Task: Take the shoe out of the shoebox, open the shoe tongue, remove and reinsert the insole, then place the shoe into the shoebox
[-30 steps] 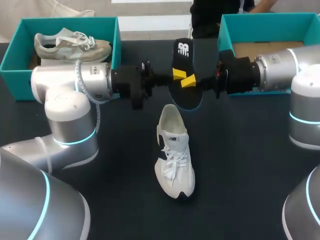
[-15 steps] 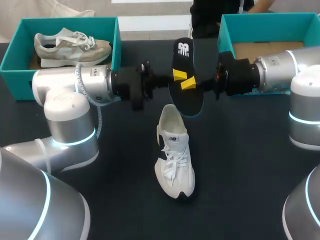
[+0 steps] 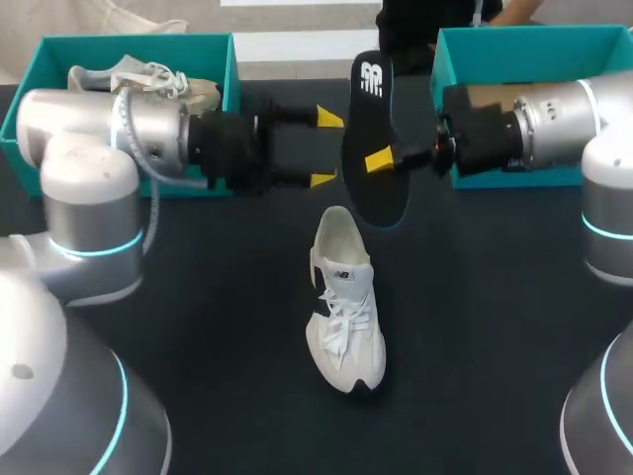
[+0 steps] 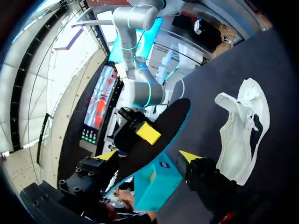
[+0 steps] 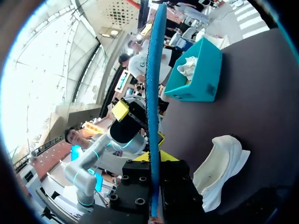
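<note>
The insole (image 3: 376,139) stands on edge in the air, heel end up and toe end pointing down at the open mouth of the white shoe (image 3: 344,302). Held this way, I judge it ready to slide toe-first back inside. My right pincer (image 3: 386,158) grips it across the middle, one finger on each face, which keeps the thin sole stiff and leaves its lower end free. My left pincer (image 3: 325,148) is spread wide with its tips just beside the insole, touching nothing as far as I can tell. The shoe lies on the worktop (image 3: 495,327) directly under the insole, toe towards me. Behind it are the left-hand shoebox (image 3: 229,74), holding a grey shoe (image 3: 148,77), and the right-hand shoebox (image 3: 514,40).
</note>
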`<act>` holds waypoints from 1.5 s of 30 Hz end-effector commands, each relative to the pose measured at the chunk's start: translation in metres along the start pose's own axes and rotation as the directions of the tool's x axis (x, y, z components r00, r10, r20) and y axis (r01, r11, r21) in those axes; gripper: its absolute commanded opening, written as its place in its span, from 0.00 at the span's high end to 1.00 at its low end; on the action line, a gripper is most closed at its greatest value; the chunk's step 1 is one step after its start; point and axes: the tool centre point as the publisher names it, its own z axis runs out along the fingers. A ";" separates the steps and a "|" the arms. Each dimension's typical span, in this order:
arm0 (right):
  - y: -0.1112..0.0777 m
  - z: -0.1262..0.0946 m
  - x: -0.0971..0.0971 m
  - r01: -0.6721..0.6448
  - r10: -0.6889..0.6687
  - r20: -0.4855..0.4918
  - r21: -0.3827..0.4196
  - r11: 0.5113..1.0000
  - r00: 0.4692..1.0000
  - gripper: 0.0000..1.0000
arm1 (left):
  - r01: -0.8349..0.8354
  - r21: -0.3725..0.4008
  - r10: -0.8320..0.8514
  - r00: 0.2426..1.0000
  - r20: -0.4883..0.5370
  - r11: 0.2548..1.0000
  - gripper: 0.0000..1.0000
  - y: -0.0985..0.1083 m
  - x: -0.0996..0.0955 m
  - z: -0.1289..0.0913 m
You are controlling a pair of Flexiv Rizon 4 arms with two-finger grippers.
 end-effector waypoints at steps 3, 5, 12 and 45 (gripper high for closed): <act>0.007 0.000 -0.005 0.094 -0.094 0.009 -0.032 0.995 0.996 1.00 | 0.321 -0.029 -0.322 0.944 -0.075 0.947 0.00 -0.005 0.014 -0.039; 0.007 0.001 -0.005 0.157 -0.157 0.010 -0.047 0.986 0.988 1.00 | 0.366 -0.035 -0.367 0.927 -0.070 0.930 0.00 -0.002 0.021 -0.044; 0.005 0.000 -0.003 0.217 -0.216 0.020 -0.100 0.971 0.976 1.00 | 0.366 -0.035 -0.367 0.927 -0.070 0.930 0.00 -0.002 0.021 -0.044; 0.020 0.033 -0.056 0.563 -0.564 0.007 0.054 0.824 0.825 1.00 | 0.574 -0.363 -0.669 0.703 -0.240 0.733 0.00 0.024 0.151 -0.061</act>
